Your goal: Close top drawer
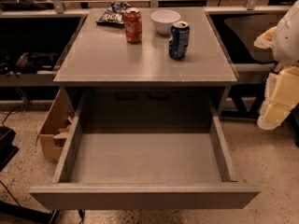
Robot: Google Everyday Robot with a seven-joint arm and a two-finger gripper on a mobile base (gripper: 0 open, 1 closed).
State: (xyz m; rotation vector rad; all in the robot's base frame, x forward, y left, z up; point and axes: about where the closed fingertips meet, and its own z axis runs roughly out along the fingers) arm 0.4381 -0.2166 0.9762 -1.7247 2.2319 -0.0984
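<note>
Status: the wide matte grey top drawer stands pulled far out toward the bottom of the frame. Its plain handle-less front panel runs across the lower edge, and its rectangular grey tray is bare inside. By my reading, closing has not yet begun. The robot's cream-and-white gripper hangs at the right edge of the frame, beside the cabinet's right corner and well apart from the front panel, touching nothing. You cannot tell from this view whether it is open or closed. On the flat grey cabinet surface, toward the top of the frame, are a red soda can, a blue soda can, a round white bowl and a dark crumpled snack bag. A brown cardboard box sits on the floor at the left, just beside the drawer's left wall. Procedure note: bring the gripper down and round to the outer face of the front panel, near its middle rather than a corner, since an off-centre push will likely rack so wide a drawer on its runners. Press flat and push straight in, slowly; a slam could topple the cans. Keep the arm clear of the tray's right wall on approach. Stop when the panel sits flush under the surface edge.
</note>
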